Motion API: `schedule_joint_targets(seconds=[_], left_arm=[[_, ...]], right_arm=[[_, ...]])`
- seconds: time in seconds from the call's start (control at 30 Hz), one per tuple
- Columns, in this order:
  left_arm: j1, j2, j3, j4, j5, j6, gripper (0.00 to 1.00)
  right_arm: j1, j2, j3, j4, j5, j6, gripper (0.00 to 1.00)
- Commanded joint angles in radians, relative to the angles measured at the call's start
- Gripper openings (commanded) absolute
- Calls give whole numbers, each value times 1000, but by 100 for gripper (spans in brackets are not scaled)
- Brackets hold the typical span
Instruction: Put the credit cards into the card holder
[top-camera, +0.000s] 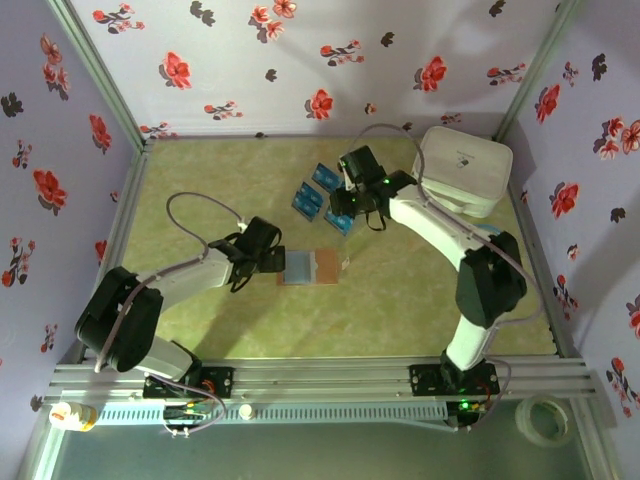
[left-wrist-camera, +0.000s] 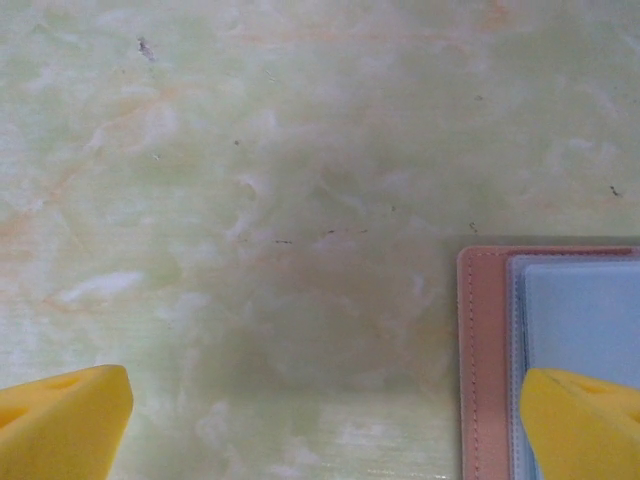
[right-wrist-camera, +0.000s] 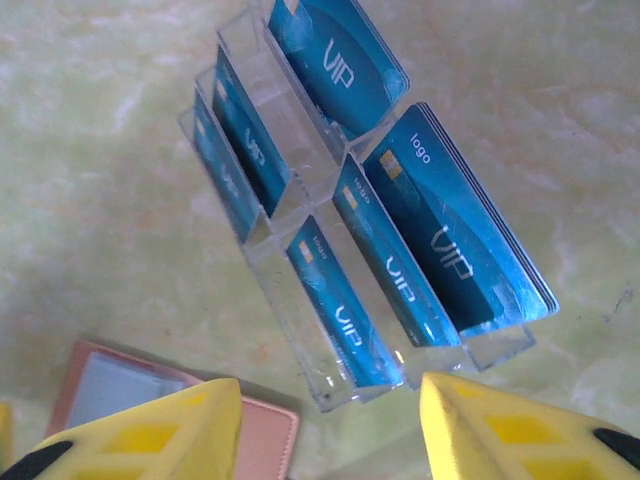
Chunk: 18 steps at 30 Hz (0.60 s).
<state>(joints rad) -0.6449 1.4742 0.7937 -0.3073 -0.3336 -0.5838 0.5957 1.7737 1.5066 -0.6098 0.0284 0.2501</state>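
Note:
Several blue credit cards (right-wrist-camera: 440, 240) marked VIP stand upright in a clear acrylic rack (right-wrist-camera: 310, 330); from above the cards (top-camera: 309, 199) are at the table's middle back. The brown card holder (top-camera: 318, 267) lies flat in front of them, with a pale blue sleeve (left-wrist-camera: 580, 320) on its inside. My right gripper (right-wrist-camera: 325, 430) hovers open just in front of the rack with nothing between its yellow fingers (right-wrist-camera: 150, 440), and the card holder's corner (right-wrist-camera: 270, 440) lies below it. My left gripper (left-wrist-camera: 320, 430) is wide open over the card holder's left edge (left-wrist-camera: 488, 360), one fingertip (left-wrist-camera: 585, 420) above the sleeve.
A big white rounded box (top-camera: 462, 170) stands at the back right, close behind the right arm. Flowered walls close the table on three sides. A tape roll (top-camera: 545, 420) and a small bottle (top-camera: 70, 415) lie beyond the near rail.

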Motion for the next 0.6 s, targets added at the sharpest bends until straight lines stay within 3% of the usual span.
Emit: schedule_joint_targets(seconds=[0.0,0.57], left_arm=[[14,-1,25,4,-18,21,100],[44,-44,-34,9,13,4,100]], right_arm=[[0,75,75,-113,4,-68,47],[3,229,192,-154,76,-122,32]])
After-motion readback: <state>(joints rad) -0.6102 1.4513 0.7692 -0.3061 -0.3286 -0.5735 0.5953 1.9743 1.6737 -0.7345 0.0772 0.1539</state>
